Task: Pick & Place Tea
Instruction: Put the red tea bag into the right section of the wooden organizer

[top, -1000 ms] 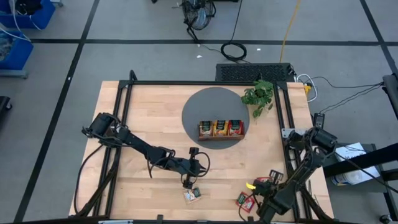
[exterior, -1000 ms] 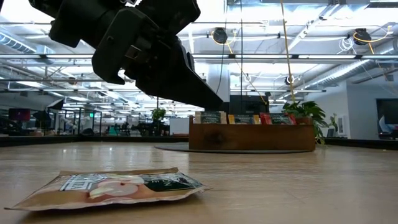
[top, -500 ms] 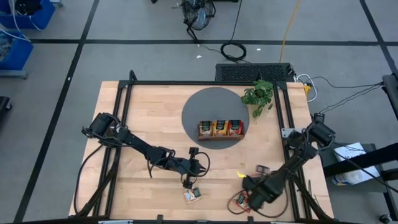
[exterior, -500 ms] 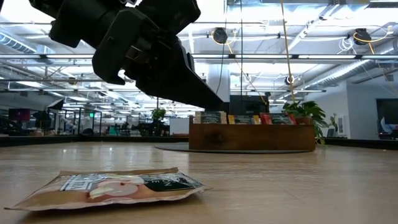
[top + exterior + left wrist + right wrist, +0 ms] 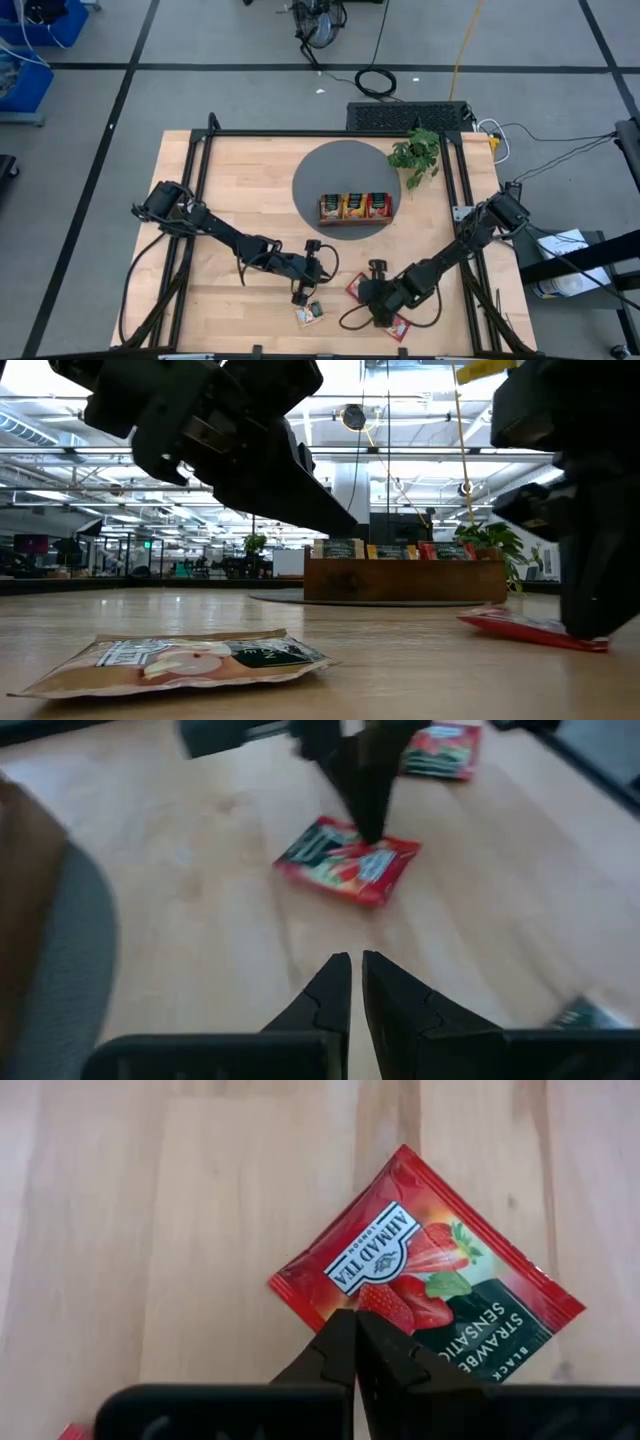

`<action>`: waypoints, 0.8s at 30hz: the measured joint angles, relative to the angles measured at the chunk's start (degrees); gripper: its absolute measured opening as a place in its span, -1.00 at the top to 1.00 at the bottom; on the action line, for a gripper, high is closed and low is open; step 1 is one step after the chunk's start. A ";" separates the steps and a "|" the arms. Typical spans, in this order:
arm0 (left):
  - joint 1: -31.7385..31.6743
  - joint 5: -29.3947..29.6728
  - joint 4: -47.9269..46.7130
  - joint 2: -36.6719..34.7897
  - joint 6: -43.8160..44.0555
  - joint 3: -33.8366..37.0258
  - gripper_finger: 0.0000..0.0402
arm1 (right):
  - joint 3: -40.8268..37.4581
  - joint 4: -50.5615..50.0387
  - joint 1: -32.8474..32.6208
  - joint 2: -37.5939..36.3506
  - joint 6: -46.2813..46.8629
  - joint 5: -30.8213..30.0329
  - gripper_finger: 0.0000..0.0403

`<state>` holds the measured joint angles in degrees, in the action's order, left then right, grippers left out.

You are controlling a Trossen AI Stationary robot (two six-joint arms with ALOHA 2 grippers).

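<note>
The right pincer (image 5: 354, 1330), fingers together and empty, pressed its tip on a flat red strawberry tea sachet (image 5: 425, 1285), likely to slide it along the wooden bench (image 5: 250, 200); the left pincer (image 5: 350, 982), nearly closed and empty, hovered nearby.

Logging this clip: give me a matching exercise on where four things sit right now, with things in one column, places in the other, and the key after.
Things:
1. red strawberry sachet
2. pale sachet
3. wooden tray
4. plant

Places:
A. on the grey round mat
B. at the tips of the shut right claw
C. at the mat's edge, toward the table's far right corner
D. near the table's front edge, just beyond the left claw

Pairs: 1-B, 2-D, 3-A, 4-C
</note>
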<state>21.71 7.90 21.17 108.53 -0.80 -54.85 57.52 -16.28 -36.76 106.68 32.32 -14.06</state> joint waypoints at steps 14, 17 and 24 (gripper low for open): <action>-1.20 -6.41 6.59 4.38 2.42 -0.27 0.81 | 1.42 8.57 -0.82 -0.30 -11.32 -7.35 1.00; -1.44 -6.91 5.88 5.42 3.01 -0.80 0.81 | 3.11 9.51 -2.37 -0.77 -11.75 -10.26 1.00; -1.57 -7.16 5.78 7.04 3.53 -2.05 0.81 | 3.61 5.67 -4.95 -0.91 -5.18 -12.58 1.00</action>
<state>20.14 0.75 26.95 115.57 2.74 -56.90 61.12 -10.61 -41.71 105.78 27.14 -26.64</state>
